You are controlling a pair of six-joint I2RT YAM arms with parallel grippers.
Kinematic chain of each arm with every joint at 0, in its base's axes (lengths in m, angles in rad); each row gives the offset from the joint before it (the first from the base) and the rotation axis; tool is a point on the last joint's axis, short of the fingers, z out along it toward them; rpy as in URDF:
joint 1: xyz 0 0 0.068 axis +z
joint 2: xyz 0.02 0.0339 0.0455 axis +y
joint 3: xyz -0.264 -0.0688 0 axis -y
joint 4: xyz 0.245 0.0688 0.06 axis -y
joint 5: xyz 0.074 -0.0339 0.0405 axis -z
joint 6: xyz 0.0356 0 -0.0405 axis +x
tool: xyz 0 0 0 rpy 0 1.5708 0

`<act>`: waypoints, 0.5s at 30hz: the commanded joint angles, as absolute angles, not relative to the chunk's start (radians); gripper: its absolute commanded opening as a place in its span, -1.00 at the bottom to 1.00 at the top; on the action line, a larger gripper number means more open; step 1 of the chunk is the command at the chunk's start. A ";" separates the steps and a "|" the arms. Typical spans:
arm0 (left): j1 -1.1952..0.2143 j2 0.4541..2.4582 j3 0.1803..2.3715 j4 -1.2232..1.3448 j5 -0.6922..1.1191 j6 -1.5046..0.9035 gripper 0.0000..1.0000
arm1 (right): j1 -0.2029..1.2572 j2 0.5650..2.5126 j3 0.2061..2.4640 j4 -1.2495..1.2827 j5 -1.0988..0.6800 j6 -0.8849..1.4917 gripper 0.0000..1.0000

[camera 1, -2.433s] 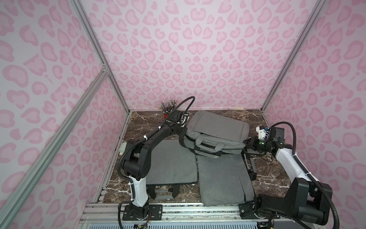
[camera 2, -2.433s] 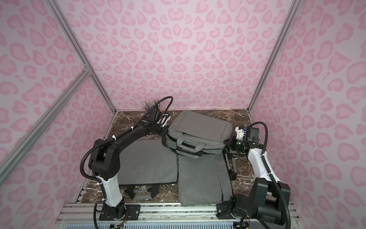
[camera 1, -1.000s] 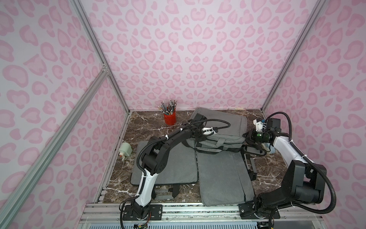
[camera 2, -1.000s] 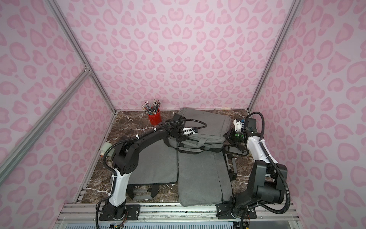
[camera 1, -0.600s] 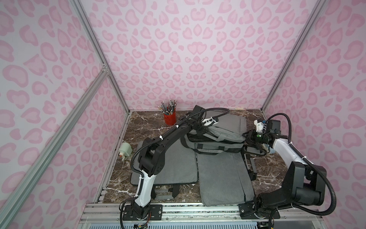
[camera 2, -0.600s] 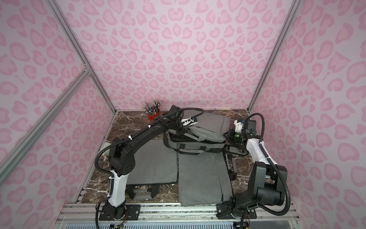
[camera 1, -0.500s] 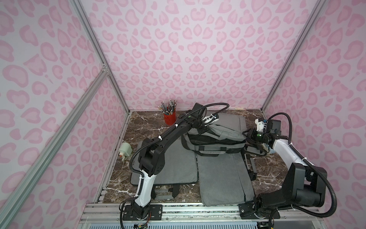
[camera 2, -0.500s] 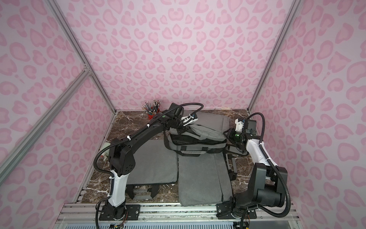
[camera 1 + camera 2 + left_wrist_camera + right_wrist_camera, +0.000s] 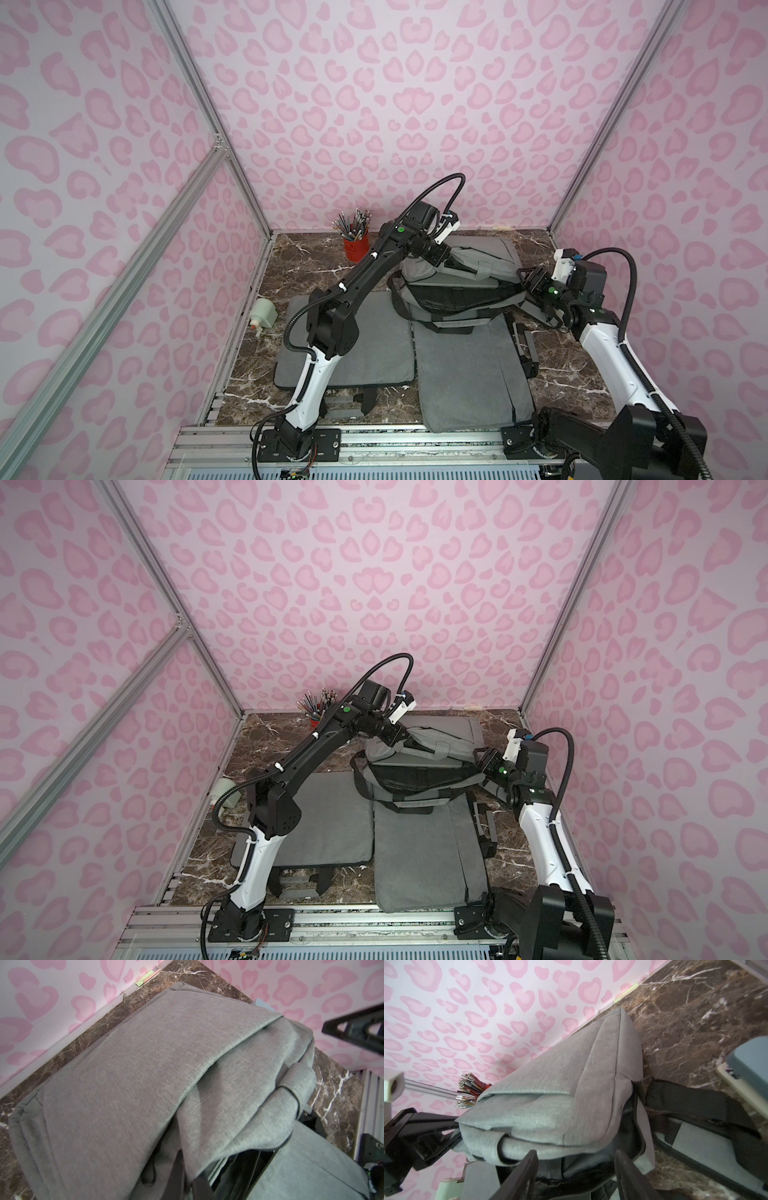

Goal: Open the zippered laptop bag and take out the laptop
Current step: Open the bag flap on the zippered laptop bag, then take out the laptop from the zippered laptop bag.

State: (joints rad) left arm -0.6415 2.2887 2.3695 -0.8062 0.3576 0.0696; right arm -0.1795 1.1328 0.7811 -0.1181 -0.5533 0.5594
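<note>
In both top views the grey laptop bag lies at the back of the marble tabletop, its long axis running from the left claw across to the right claw. The mouth gapes toward the arm bases, showing dark lining. The left claw is closed on the bag's upper flap near the bag's left end, holding it raised. The right claw sits at the bag's right end with its jaws apart, holding nothing. Behind the left claw a red pencil cup stands near the back wall; two grey mats fill the tabletop on the near side of both claws. The side wall stands close beyond the right claw.

In the left wrist view the flap slopes up toward the claw, bare marble showing between bag and wall; the zipper opening shows black inside.

In the right wrist view two dark fingers stand apart before the bag's end, with open marble beside it
</note>
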 commanded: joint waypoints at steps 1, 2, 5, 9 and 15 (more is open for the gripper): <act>-0.638 2.292 2.391 -0.742 0.411 -0.057 -0.97 | -0.147 1.093 0.716 -0.027 -0.616 0.701 0.24; -0.638 2.290 2.391 -0.738 0.412 -0.074 -0.97 | -0.122 1.083 0.694 -0.007 -0.617 0.733 0.24; -0.638 2.289 2.394 -0.712 0.439 -0.119 -0.97 | -0.025 1.074 0.621 0.103 -0.612 0.862 0.24; -0.638 2.292 2.419 -0.704 0.473 -0.166 -0.97 | 0.117 1.110 0.550 0.286 -0.534 1.043 0.22; -0.639 2.288 2.425 -0.706 0.512 -0.214 -0.97 | 0.238 1.210 0.511 0.504 -0.427 1.250 0.21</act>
